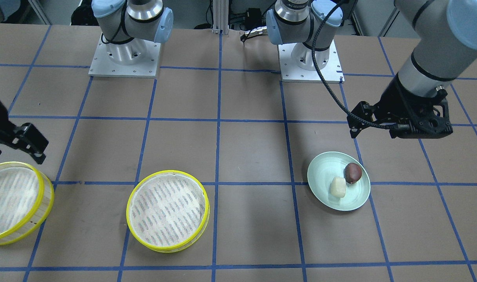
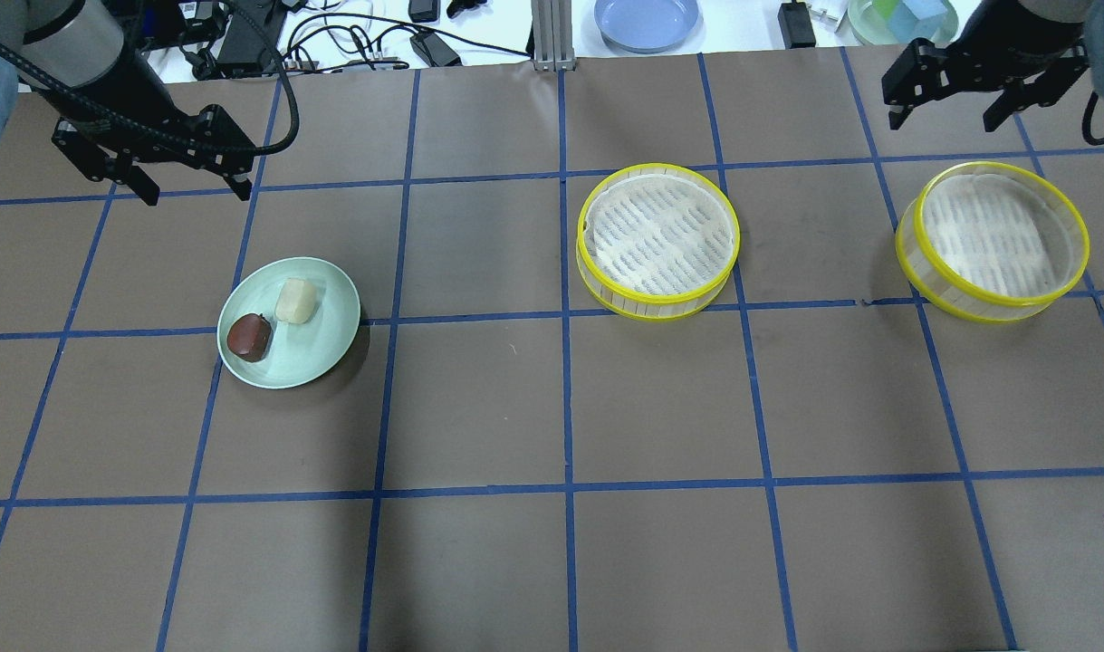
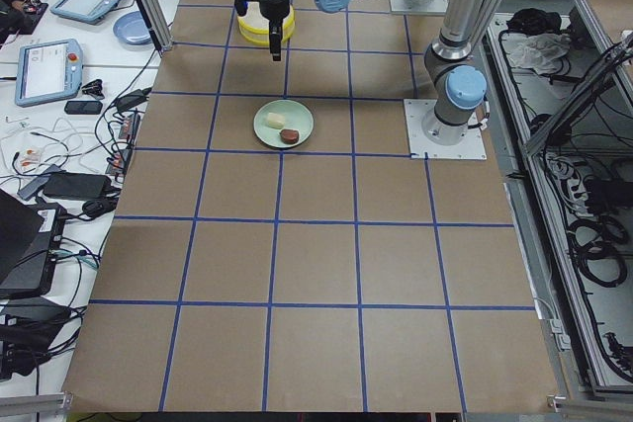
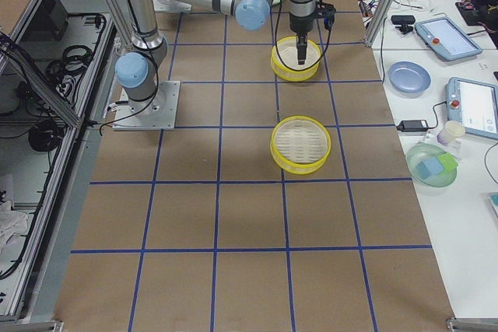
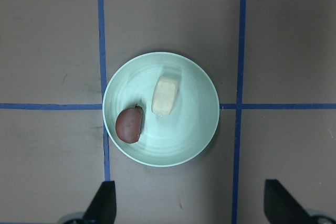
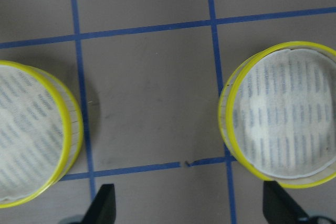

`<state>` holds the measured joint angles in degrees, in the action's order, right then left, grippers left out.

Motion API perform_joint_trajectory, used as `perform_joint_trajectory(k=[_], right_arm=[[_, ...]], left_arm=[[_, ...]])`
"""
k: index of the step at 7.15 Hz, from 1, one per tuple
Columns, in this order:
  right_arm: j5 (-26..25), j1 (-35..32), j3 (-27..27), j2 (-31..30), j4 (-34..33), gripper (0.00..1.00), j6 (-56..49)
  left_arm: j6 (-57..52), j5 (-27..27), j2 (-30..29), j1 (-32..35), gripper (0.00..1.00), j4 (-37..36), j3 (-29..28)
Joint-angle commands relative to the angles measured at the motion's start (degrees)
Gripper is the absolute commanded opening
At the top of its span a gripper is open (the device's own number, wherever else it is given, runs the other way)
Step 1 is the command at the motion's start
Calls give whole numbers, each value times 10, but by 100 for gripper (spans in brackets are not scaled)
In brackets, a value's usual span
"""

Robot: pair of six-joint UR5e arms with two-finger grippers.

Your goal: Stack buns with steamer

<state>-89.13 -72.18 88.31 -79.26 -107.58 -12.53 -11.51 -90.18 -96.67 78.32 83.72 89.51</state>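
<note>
On the brown surface [image 2: 552,407], left of centre in the overhead view, the pale green plate [image 2: 330,349] is carrying the brown bun [image 2: 249,337], with the cream bun [image 2: 296,300] just beside it, slightly farther back. Beyond, the centre steamer tier [image 2: 657,237] and the right steamer tier [image 2: 1000,235] are sitting well apart. Farthest, the left arm's fingers [image 2: 147,190] are hovering spread apart at upper left, and the right arm's fingers [image 2: 997,113] are hovering spread apart at upper right.

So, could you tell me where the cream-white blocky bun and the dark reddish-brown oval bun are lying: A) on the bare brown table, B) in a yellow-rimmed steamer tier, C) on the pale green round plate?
C: the cream-white blocky bun and the dark reddish-brown oval bun both rest on the pale green round plate.
</note>
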Motion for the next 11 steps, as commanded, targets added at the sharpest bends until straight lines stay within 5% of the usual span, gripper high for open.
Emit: perform_joint_trajectory(k=[1,4,8,9,11], right_arm=[[6,109,-2,85,-65,100,-154],[8,169,-17,174,-162,100,-281],[45,213,-22,226,-171,100,-329],[45,213,-22,228,-171,94,-331],[44,213,-20,235,-171,64,-341]], left_arm=[[-27,26,-60,-19,100,-158,71],[-72,68,-161,-19,100,-228,81],[-76,60,-207,-19,94,-225,84],[-66,61,-212,-20,37,-223,86],[-69,59,-222,-21,0,-224,83]])
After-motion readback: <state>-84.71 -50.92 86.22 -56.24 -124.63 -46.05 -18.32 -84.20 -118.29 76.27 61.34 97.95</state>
